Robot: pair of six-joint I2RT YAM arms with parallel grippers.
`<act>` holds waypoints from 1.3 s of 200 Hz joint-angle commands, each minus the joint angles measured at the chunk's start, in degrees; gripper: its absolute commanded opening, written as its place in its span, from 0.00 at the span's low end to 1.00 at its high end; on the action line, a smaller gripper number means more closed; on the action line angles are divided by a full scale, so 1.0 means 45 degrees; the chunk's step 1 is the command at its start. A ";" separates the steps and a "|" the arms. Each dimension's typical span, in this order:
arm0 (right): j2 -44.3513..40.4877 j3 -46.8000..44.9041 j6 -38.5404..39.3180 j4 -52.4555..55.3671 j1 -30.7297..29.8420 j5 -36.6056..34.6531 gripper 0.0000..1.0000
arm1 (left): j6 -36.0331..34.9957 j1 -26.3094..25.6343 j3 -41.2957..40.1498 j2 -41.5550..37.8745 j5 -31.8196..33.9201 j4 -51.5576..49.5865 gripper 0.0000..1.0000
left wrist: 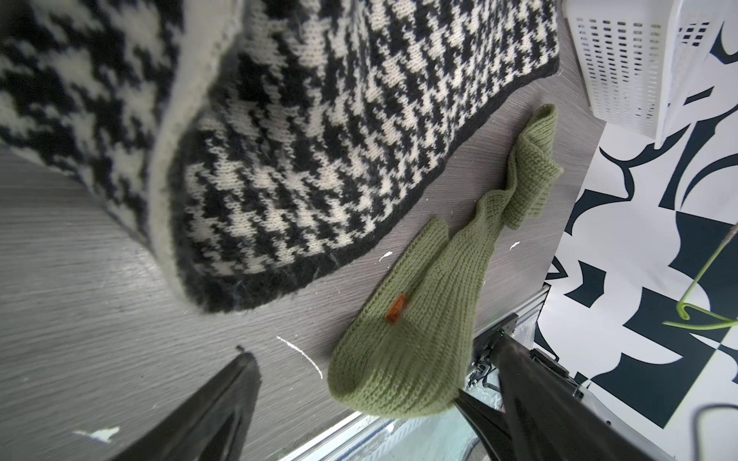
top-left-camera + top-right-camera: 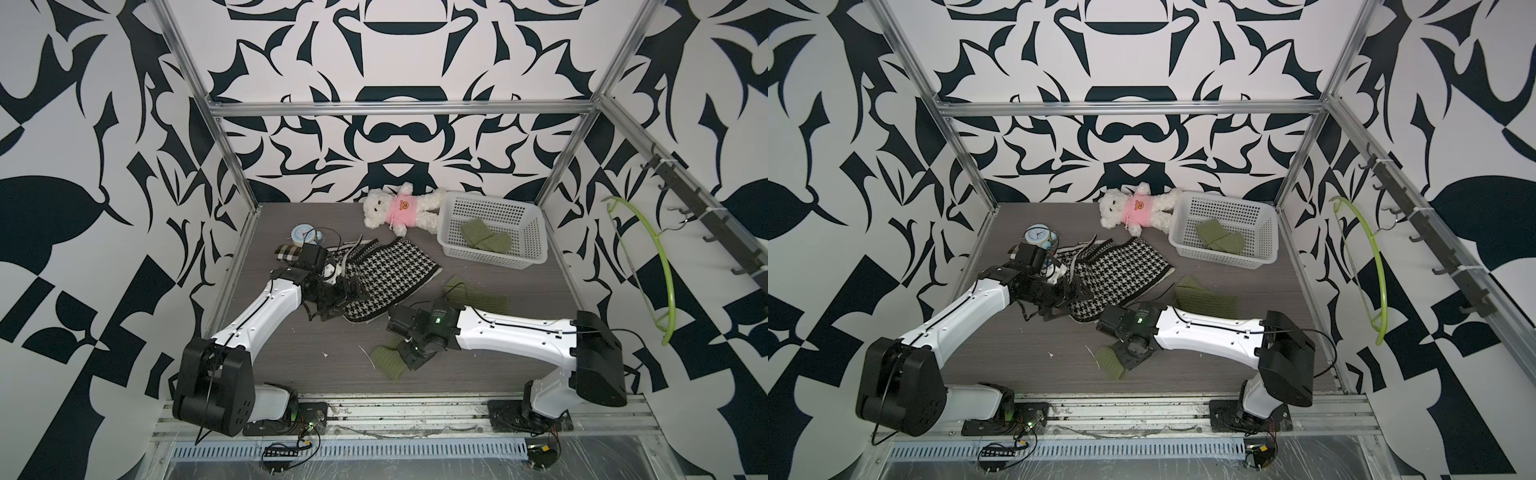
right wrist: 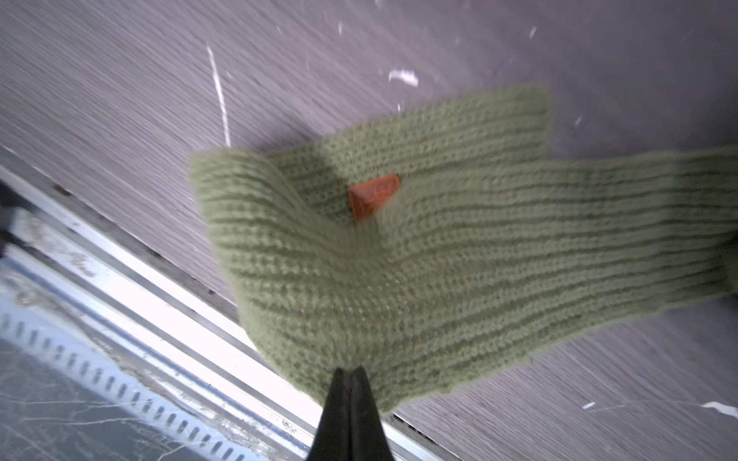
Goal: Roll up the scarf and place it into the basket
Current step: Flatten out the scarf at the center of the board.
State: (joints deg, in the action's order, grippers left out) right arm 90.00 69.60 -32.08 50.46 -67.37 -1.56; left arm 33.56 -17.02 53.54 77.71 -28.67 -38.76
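Green scarf [image 3: 439, 259] lay unrolled at the front of the table [image 2: 291, 353], one end pinched in the closed right gripper [image 3: 351, 373]; left gripper [image 2: 334, 307] gaped wide, empty, by the houndstooth scarf [image 2: 386, 274]; basket [image 2: 490, 255] stood well apart; rolling and placing were not yet done.

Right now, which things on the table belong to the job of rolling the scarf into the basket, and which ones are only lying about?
For the job: green scarf, pinched by the shut right gripper; white basket.

Lying about: houndstooth scarf, teddy bear, alarm clock, green knit piece inside the basket.
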 commanded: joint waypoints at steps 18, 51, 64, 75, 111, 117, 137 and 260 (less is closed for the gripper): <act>-0.0791 0.3659 0.1803 0.1621 0.0232 -0.1203 0.00 | -0.0330 0.0069 0.0721 -0.0036 0.0247 -0.0203 0.99; -0.0245 0.6478 0.2993 0.1724 0.0614 -0.1089 0.00 | -0.0536 0.1204 0.1207 -0.0626 0.0513 -0.0186 0.99; 0.0222 0.7626 0.3424 0.1632 0.0663 -0.1257 0.00 | -0.0525 0.2106 0.1289 -0.0792 0.0282 -0.0102 0.99; 0.0690 0.8645 0.3778 0.1536 0.0687 -0.1402 0.00 | -0.0510 0.2977 0.1312 -0.0890 -0.0049 -0.0021 0.99; 0.2874 1.2501 0.5116 0.1608 0.0725 -0.3903 0.00 | 0.0029 0.5159 0.1354 -0.0941 -0.0463 0.0075 0.99; 0.3385 1.3402 0.5494 0.1767 0.0725 -0.4267 0.00 | 0.0105 0.5323 0.1409 -0.1259 -0.0322 0.0022 0.99; 0.5076 1.6661 0.6677 0.2151 0.0556 -0.4776 0.00 | 0.0176 0.5508 0.1529 -0.1488 -0.0185 0.0041 0.99; 0.7170 1.8706 0.7655 -0.0213 -0.0326 -0.2876 0.00 | 0.0011 0.5991 0.1661 -0.1507 0.0389 -0.0440 0.99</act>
State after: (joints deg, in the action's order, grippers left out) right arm 118.28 152.83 6.24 51.57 -69.67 -19.22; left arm 33.67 9.19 60.12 71.94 -27.97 -39.11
